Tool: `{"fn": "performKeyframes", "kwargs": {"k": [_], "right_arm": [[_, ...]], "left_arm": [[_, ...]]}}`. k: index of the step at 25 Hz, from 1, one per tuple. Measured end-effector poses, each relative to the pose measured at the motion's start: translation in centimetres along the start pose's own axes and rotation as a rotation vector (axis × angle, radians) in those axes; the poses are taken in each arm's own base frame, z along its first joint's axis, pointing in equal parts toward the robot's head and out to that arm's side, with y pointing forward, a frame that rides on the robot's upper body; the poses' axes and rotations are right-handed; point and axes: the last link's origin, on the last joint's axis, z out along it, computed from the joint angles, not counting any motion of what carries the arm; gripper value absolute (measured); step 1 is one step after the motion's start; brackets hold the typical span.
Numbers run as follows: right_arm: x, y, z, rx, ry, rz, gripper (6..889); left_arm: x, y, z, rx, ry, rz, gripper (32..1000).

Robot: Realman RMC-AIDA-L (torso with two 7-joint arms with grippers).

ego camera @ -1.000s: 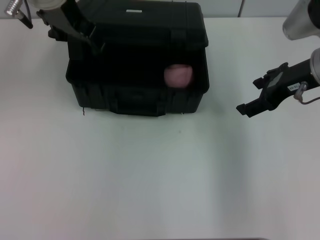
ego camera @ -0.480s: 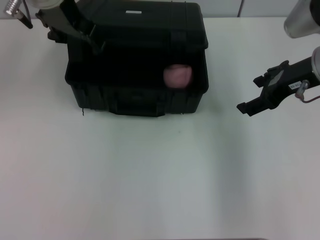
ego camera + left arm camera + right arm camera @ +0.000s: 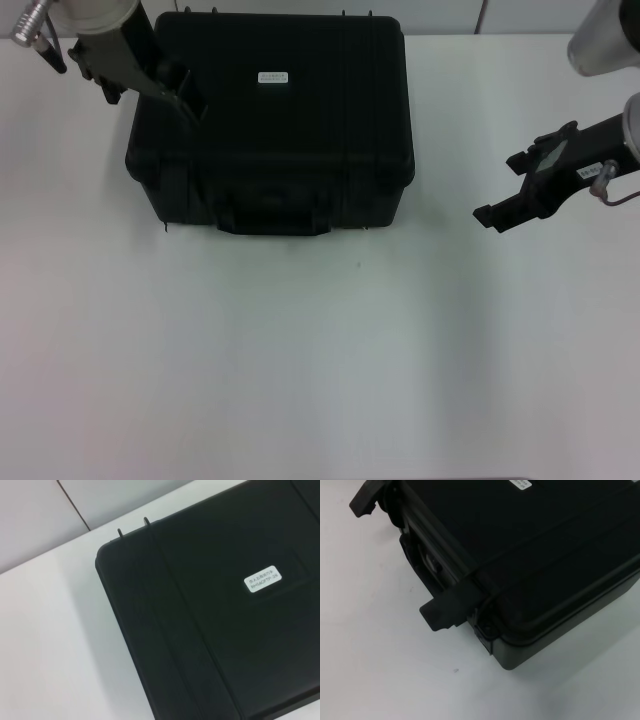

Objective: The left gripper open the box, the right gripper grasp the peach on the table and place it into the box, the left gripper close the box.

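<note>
Since the earlier head-view frames the lid has come down: the box [image 3: 270, 125] now shows a flat closed top, and the peach that sat in its right part is out of sight. The left gripper [image 3: 185, 98], at the upper left of the head view, rests against the lid's left rear part; whether its fingers are apart or together cannot be told. The box sits in the upper middle of that frame, its long axis running left to right, its handle [image 3: 268, 205] facing the lower edge and its white label [image 3: 273, 76] near the rear edge of the lid. The right gripper [image 3: 497, 215] hangs at the right edge, well apart from the box, above the white table [image 3: 320, 360], pointing toward the lower left with its fingers held apart on nothing.
</note>
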Motion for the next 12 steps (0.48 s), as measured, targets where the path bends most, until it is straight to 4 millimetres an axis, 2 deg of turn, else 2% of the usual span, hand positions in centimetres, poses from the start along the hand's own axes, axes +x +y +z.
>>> {"fn": "performKeyframes", "kwargs": {"k": [12], "right_arm": [[-0.02,0.01,0.0,-0.001,0.0,0.0,854]], "left_arm": [[0.0,0.1,-0.09,0.004,0.001,0.007,897]]}}
